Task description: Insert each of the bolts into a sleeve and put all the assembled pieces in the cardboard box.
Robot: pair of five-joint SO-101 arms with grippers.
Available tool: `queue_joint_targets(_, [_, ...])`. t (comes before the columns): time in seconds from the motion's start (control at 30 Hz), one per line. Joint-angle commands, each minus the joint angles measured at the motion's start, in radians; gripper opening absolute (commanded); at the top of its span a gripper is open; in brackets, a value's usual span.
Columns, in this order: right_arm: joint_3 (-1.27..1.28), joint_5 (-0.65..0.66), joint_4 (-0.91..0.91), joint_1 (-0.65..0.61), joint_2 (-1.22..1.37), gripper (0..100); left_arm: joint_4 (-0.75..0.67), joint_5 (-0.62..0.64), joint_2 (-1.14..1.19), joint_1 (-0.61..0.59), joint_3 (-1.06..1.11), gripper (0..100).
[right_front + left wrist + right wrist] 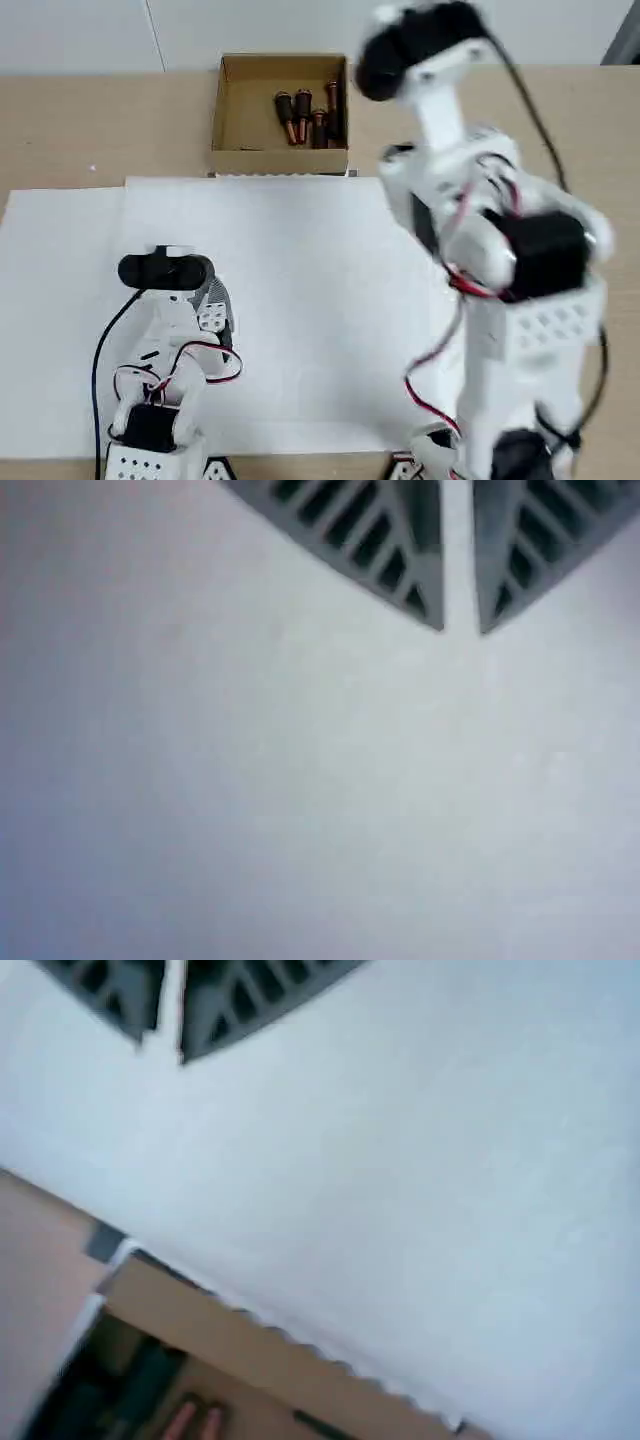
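High view: the box sits at the middle of the tabletop's far edge, just beyond a white sheet that covers most of the surface. Several assembled pieces, copper-coloured bolts in dark sleeves, lie together in the box's right half. The left arm is folded low at the near left corner of the sheet. The left wrist view shows the left claw over bare sheet, its fingers together but for a thin slit, with nothing between them. The right arm stands tall near the right edge. In the right wrist view the right claw is likewise closed on nothing, above the sheet near the box's front wall, with the pieces blurred inside.
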Motion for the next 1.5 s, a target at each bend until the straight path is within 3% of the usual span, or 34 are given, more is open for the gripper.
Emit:
queue_joint_targets(0.0, [0.16,-0.018,0.004,0.012,-0.177,0.3,0.005,-0.005,-0.012,-0.006,-0.004,1])
queue_joint_targets(0.47, [1.165,-0.02,-0.369,0.021,-0.786,0.3,0.005,-0.005,-0.012,-0.006,-0.004,1])
queue_joint_targets(0.67, [1.516,-0.018,-0.552,0.091,-0.961,0.3,0.005,-0.005,-0.012,-0.006,-0.004,1])
queue_joint_targets(1.07, [1.969,-0.009,-0.71,0.11,-1.225,0.3,0.005,-0.005,-0.012,-0.006,-0.004,1])
queue_joint_targets(1.3, [2.143,-0.009,-0.691,0.11,-1.434,0.3,0.005,-0.005,-0.012,-0.006,-0.004,1])
queue_joint_targets(1.47, [2.163,-0.018,-0.674,0.111,-1.448,0.3,0.005,-0.005,-0.012,-0.006,-0.004,1])
